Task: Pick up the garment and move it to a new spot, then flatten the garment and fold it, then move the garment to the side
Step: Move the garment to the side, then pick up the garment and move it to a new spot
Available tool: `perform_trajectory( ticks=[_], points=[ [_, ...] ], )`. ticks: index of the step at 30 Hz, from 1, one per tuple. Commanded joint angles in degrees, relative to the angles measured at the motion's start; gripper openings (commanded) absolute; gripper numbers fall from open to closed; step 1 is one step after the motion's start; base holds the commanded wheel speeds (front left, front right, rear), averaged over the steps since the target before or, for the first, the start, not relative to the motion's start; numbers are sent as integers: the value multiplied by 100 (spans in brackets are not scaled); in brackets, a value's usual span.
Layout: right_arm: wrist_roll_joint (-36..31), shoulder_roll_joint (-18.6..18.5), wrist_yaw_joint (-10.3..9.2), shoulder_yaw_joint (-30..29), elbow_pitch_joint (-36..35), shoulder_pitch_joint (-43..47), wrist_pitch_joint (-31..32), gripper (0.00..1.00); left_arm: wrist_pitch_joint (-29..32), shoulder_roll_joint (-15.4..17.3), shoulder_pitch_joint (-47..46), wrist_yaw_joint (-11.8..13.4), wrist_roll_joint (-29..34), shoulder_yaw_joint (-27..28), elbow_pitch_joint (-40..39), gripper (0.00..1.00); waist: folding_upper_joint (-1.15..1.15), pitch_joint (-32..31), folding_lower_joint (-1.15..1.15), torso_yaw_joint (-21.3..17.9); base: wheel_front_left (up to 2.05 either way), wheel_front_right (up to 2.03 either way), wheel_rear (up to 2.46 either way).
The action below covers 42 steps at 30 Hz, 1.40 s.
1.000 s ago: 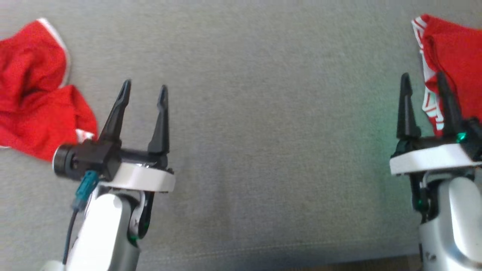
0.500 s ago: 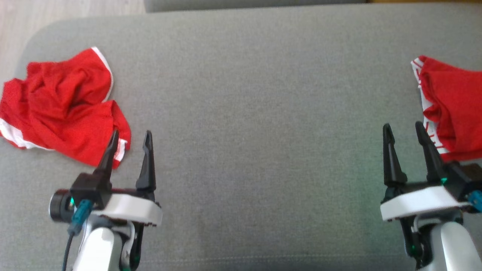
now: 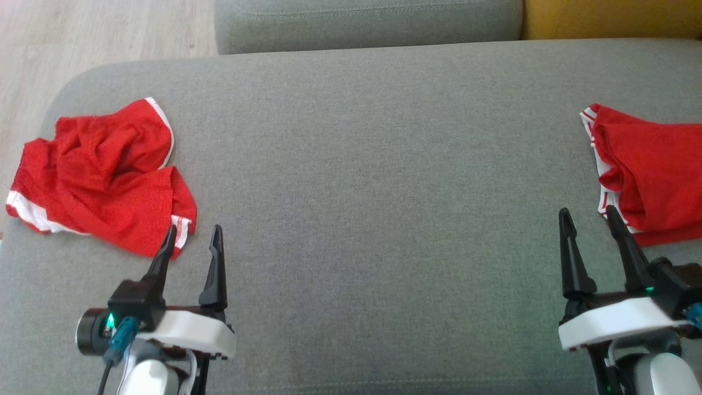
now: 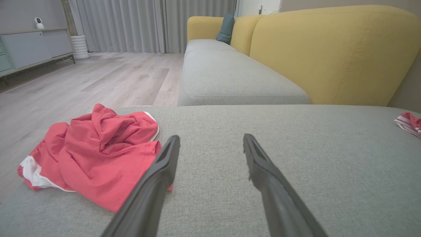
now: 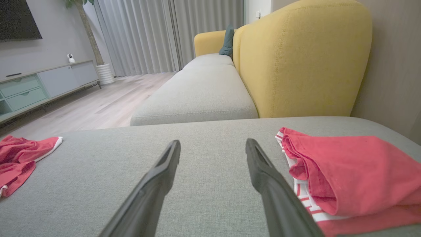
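At the left end of the grey cushion (image 3: 373, 164) lies the crumpled red garment (image 3: 104, 175), bunched in loose folds, its white hem close to the cushion's rounded left edge. Past that edge is wooden floor (image 3: 82, 33). A careless pull could drag the cloth over that edge. A pinch on the top fold alone may lift one layer and leave the rest trailing.

The left gripper (image 3: 194, 229) hovers over the cushion's front left part, just beside the garment's near corner, fingers fully parted and empty. Closing there would likely catch only that corner. The cushion's middle seems the likely new spot.

Over the cushion's front right part hangs the right gripper (image 3: 587, 211), fingers likewise parted and empty. One fingertip is close to a folded red garment (image 3: 652, 175) at the cushion's right end. A stray sweep could snag that neat stack and undo it.
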Motion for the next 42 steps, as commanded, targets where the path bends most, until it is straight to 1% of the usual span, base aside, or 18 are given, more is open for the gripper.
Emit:
perform_trajectory(
  ticks=[1,23,29,34,42],
  points=[
    [38,-27,-4,121,-255,-75,17,100,-29,97,-169,32,-56,167,-151,100,0,-26,1,-13,0,0,0],
    [62,-26,-4,83,-341,-24,142,100,-29,137,-255,113,-65,88,-129,100,0,-57,1,-12,0,0,0],
    [115,-26,-4,71,-348,-25,163,100,-29,148,-292,143,-68,98,-140,100,0,-49,1,46,0,0,0],
    [64,-26,-4,63,-434,-25,224,100,-29,118,-403,177,-84,133,-173,100,0,-22,1,318,0,0,0],
    [-83,-26,-4,159,-686,-61,407,100,-29,33,-575,203,-71,246,-256,100,0,29,1,1035,0,0,0]
  ],
)
